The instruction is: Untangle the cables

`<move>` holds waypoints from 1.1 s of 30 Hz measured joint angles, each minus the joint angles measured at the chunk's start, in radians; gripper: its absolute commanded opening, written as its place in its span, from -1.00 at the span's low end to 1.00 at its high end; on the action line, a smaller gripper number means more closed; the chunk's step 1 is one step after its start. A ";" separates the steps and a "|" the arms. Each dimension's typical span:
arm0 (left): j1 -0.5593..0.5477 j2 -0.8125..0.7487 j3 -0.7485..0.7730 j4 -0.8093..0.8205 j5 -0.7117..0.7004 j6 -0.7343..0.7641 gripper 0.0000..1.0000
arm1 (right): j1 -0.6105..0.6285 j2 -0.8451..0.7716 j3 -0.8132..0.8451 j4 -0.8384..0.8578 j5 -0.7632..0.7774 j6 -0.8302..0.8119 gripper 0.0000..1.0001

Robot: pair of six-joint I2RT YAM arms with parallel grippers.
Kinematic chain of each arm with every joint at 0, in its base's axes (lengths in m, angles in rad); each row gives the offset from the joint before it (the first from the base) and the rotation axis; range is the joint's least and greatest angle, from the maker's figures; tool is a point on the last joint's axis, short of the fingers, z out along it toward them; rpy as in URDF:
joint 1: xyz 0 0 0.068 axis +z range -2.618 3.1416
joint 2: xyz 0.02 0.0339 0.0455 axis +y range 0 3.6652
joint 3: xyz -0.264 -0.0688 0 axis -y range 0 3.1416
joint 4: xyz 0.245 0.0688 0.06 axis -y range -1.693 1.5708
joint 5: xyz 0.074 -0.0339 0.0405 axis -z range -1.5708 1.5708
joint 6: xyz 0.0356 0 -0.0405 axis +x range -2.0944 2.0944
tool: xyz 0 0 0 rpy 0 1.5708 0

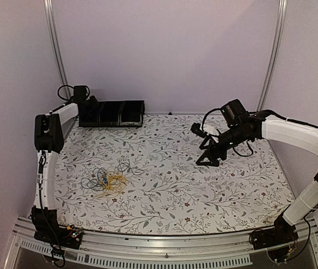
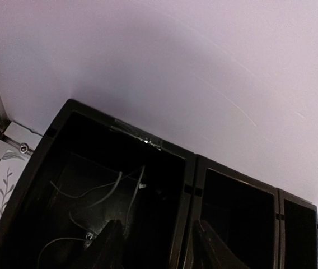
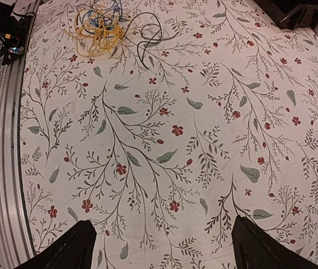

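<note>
Your left gripper hangs over the black bins, jaws part-spread, pinching nothing visible. Your right gripper is spread wide and empty. The cables lie well ahead-left of its jaws, the tangle's long axis running across them. Left arm looks nearer.

open cloth around the cables; 3 black bins far left
</note>
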 measured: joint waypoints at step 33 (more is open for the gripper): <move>-0.523 -1.074 -1.309 -0.028 0.058 -0.038 0.11 | 0.116 0.458 0.378 0.097 -0.135 0.080 0.18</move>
